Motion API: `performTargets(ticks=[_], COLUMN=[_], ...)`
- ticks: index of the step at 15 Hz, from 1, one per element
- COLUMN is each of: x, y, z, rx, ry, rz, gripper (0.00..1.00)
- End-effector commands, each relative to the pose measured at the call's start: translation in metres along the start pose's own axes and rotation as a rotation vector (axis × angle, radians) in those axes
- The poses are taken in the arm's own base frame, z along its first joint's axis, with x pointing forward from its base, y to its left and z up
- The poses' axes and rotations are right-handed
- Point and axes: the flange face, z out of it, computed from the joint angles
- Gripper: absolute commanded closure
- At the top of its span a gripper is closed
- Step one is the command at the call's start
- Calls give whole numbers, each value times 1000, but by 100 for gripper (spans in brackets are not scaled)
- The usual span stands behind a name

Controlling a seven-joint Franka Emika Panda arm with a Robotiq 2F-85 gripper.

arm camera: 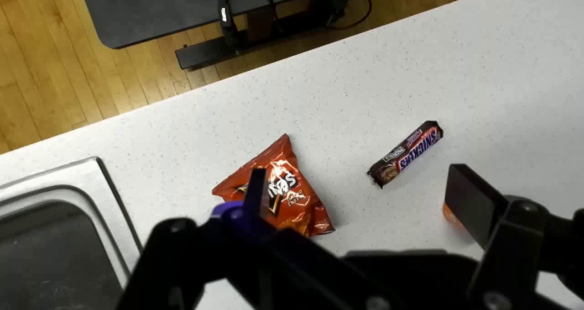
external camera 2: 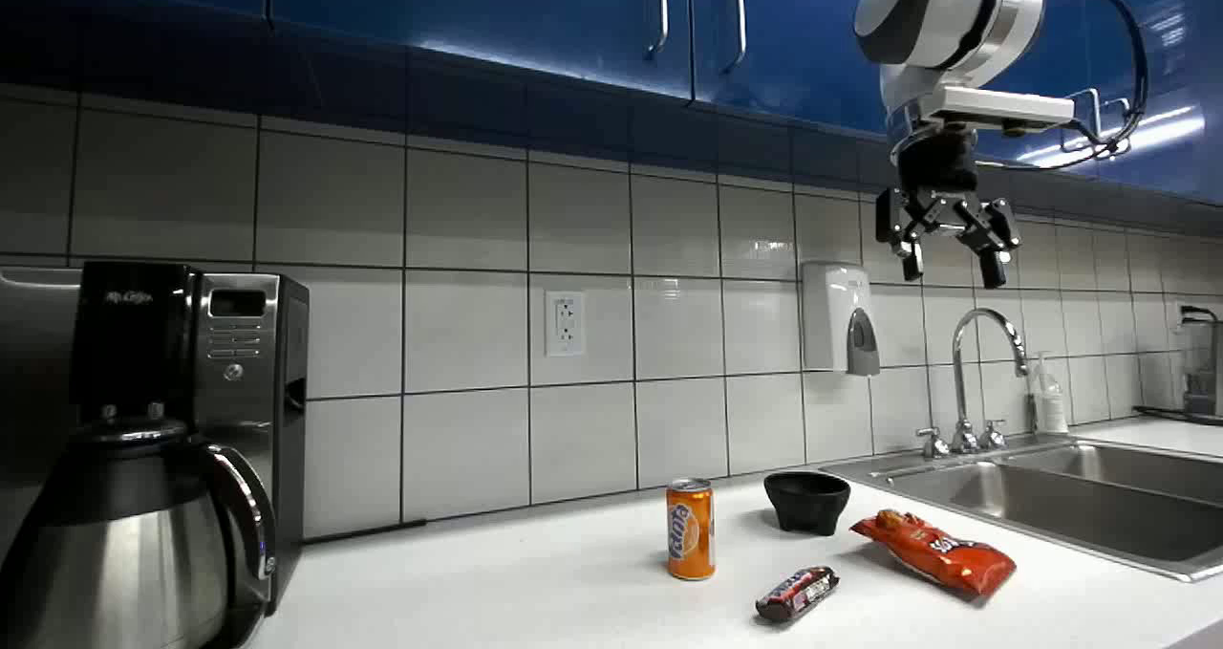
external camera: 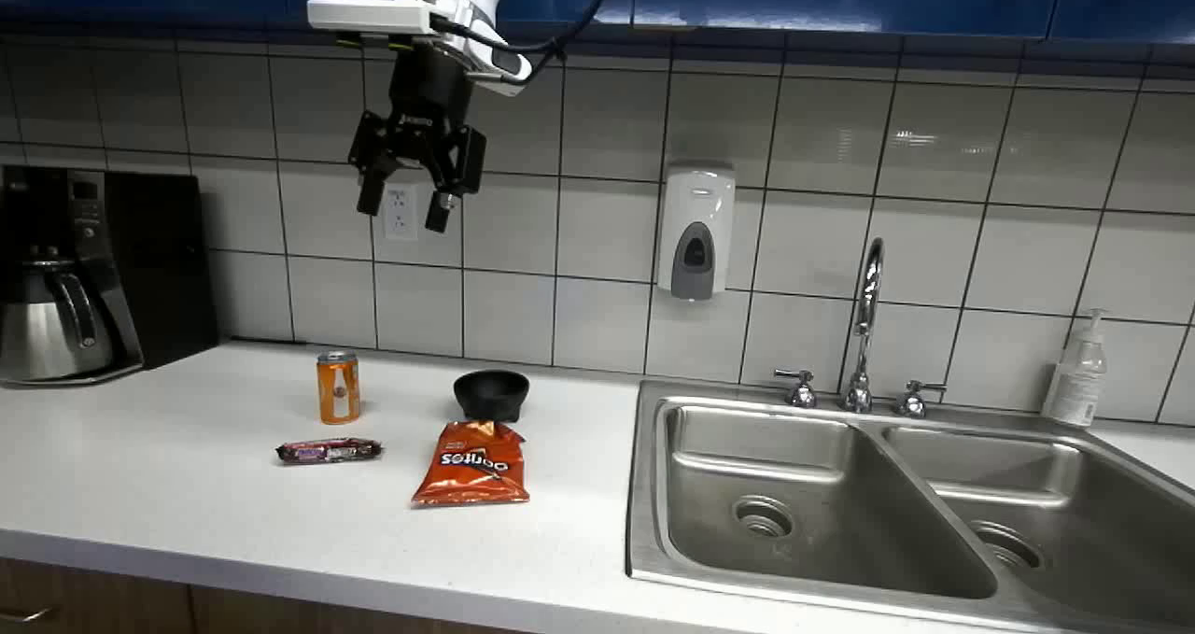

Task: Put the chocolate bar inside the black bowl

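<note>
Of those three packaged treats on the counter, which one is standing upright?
The orange Fanta can; the chocolate bar and the red Doritos bag are both lying down.

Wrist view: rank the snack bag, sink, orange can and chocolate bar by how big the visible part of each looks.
1. Sink, cut off by the frame
2. Snack bag, partly covered
3. Chocolate bar
4. Orange can, only a sliver showing; full size can't be told
</note>
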Motion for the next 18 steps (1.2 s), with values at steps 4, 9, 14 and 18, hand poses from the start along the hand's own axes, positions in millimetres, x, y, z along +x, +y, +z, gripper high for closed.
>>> performTargets(ticks=[4, 9, 14, 18], x=[0, 1, 0, 5], y=[0, -7, -22, -38], z=[0, 15, 39, 57], rx=[0, 3, 35, 75], ry=[-1, 3, 25, 55], rz=[0, 16, 126, 204], gripper=[0, 0, 0, 0])
